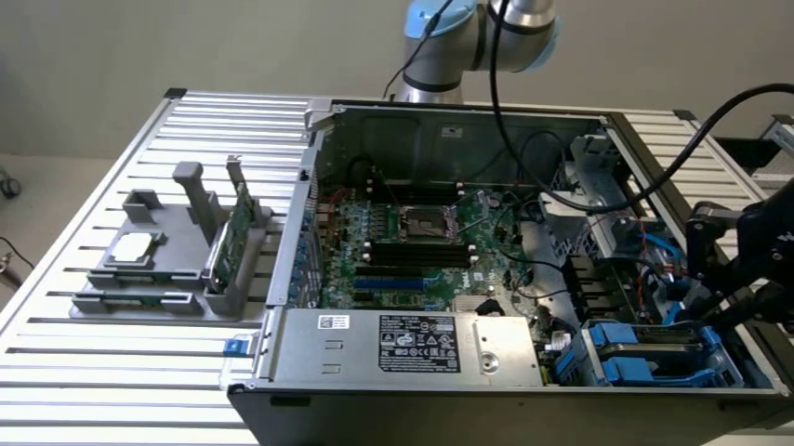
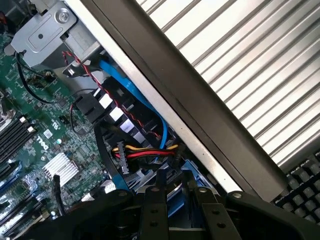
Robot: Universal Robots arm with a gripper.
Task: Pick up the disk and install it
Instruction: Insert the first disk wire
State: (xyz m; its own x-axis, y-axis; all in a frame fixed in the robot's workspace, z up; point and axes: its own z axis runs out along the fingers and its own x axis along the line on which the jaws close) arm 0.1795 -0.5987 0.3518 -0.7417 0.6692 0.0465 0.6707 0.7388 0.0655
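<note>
Disk (image 1: 655, 346) lies flat in its blue carrier in the drive bay, at the near corner of the case (image 1: 410, 395) on the exterior view's right. The gripper (image 1: 717, 307) hangs just above that bay, at the carrier's far edge. Whether it is clamped on the disk's carrier, merely touching it or standing free, I cannot tell. In the wrist view a red, yellow and black power cable (image 2: 145, 150) and a blue cable (image 2: 132, 90) run close beside the bay, along the case wall. Beside the bay, toward the exterior view's left, sits the power supply (image 1: 416, 344), and beyond it the motherboard (image 1: 410, 237). Out on the table (image 1: 112, 381), well apart from the case, a grey holder (image 1: 162, 293) carries a square chip (image 1: 134, 246) and an upright green card (image 1: 232, 232). Farthest back stands the arm's base (image 1: 478, 37). Since the disk is inside the case and not on the holder, the pickup looks done, and I judge the step in hand to be the install itself: seating the carrier in its slot. Whether it is fully home is not visible. Any further move here would call for keeping the carrier square to the bay and clear of the cables crowding it, with little room to shift sideways.
</note>
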